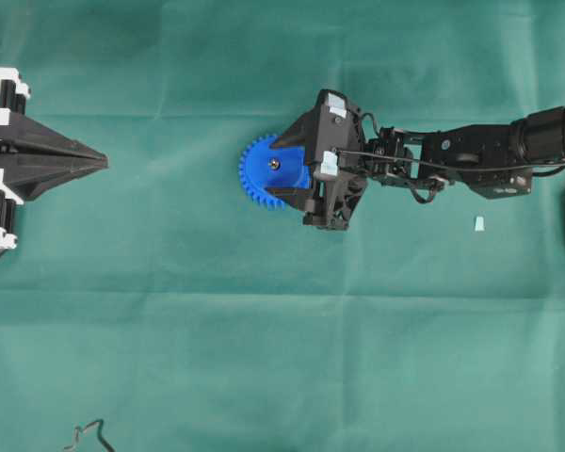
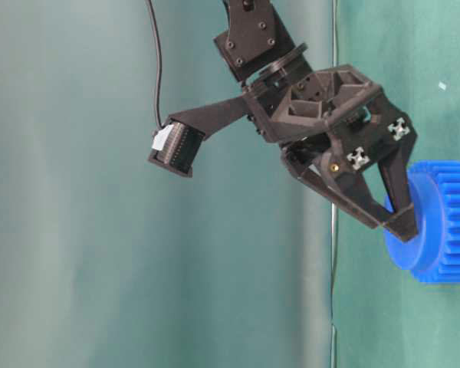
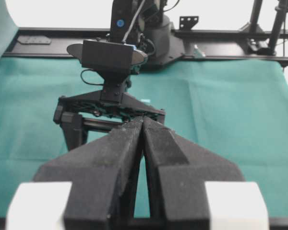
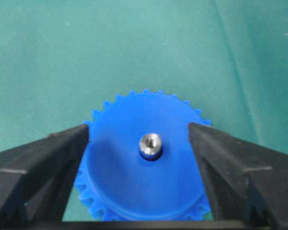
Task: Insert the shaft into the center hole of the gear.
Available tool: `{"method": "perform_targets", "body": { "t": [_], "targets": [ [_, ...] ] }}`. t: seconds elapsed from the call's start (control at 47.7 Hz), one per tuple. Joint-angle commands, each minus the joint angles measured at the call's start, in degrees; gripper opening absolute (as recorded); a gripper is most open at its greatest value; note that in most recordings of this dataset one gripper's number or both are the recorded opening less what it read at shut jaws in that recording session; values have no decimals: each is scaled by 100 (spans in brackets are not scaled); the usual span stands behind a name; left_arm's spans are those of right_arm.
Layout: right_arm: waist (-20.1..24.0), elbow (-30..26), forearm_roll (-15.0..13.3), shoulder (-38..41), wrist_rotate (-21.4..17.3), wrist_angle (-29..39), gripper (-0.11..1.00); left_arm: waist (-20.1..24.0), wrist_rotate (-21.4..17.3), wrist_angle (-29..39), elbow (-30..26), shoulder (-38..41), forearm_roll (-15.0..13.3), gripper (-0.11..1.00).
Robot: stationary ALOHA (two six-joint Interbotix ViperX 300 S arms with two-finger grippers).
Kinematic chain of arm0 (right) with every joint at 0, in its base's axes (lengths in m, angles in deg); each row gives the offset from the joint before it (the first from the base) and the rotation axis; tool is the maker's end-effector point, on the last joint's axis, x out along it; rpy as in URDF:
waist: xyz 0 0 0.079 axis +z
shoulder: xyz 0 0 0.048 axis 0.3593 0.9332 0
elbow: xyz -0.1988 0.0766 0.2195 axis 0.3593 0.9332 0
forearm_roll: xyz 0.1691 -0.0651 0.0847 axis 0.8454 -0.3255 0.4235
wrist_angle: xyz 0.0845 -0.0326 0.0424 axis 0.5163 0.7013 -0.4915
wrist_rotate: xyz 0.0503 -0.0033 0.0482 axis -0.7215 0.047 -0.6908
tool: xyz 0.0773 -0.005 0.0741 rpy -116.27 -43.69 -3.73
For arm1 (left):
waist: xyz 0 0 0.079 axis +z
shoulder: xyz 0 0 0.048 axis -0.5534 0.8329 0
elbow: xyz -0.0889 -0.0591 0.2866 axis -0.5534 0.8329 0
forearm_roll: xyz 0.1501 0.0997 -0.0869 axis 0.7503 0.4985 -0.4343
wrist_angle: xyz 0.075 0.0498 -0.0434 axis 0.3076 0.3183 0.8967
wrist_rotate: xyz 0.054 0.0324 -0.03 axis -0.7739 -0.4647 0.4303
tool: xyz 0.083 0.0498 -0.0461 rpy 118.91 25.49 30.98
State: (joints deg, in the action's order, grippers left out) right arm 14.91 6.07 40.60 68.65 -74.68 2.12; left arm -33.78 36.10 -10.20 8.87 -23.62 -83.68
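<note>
Shaft (image 4: 150, 145) stands seated in gear (image 4: 120, 163) hub, so my right gripper (image 4: 139, 139) spreads wide, touching nothing; left gripper (image 3: 143, 143) pressed together, parked aside.

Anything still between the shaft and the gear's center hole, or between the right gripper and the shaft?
Nothing visible. The shaft already stands in the gear hub; the right gripper is open, its fingers flanking it, apart.
</note>
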Motion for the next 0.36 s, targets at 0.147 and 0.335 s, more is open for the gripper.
{"method": "perform_targets", "body": {
  "t": [0.147,0.335],
  "targets": [
    [9,-88,18,-466,26,70,90,0,0,-53,-141,35,9,0],
    [0,-62,-18,-1037,88,316,91,0,0,-35,-141,35,9,0]
  ]
}}
